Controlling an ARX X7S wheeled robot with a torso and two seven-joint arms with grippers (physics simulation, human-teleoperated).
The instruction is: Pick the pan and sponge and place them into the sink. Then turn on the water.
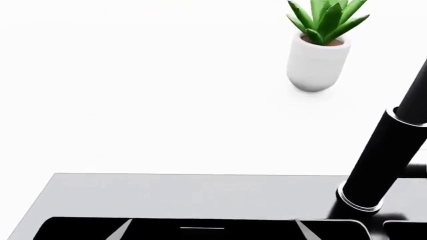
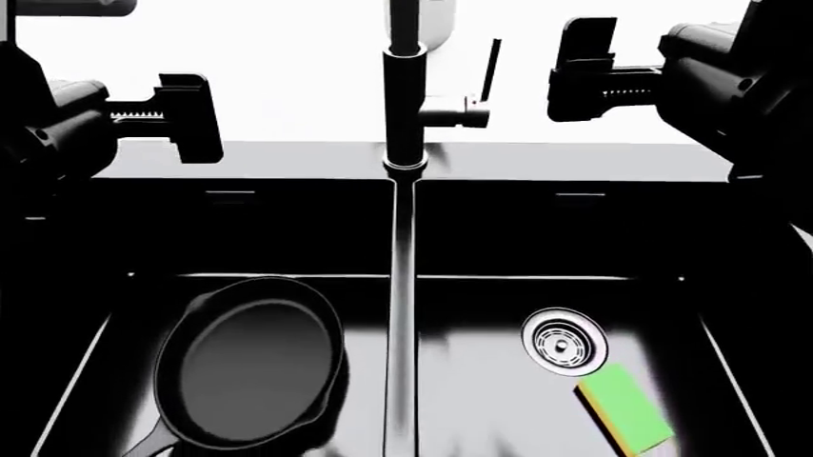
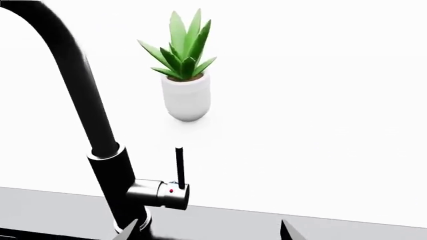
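Pan lies in the sink's left basin, sponge at the right basin's near edge. Both grippers (left, right) stand wide, empty. We risk overshooting the thin lever.

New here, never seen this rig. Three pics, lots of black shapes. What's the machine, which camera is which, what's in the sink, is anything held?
It is a simulated two-armed robot on wheels, steered by a person. The middle picture comes from its head, looking down over both arms: the left claw and the right claw hover above the back edge of the sink, and neither holds anything. The other two pictures come from cameras near each claw, aimed toward the faucet.

In the head view, the pan lies in the left basin and the sponge in the right basin, beside the round drain. The faucet lever stands upright on its side. I see no water running. A potted plant stands behind the sink on the white counter.
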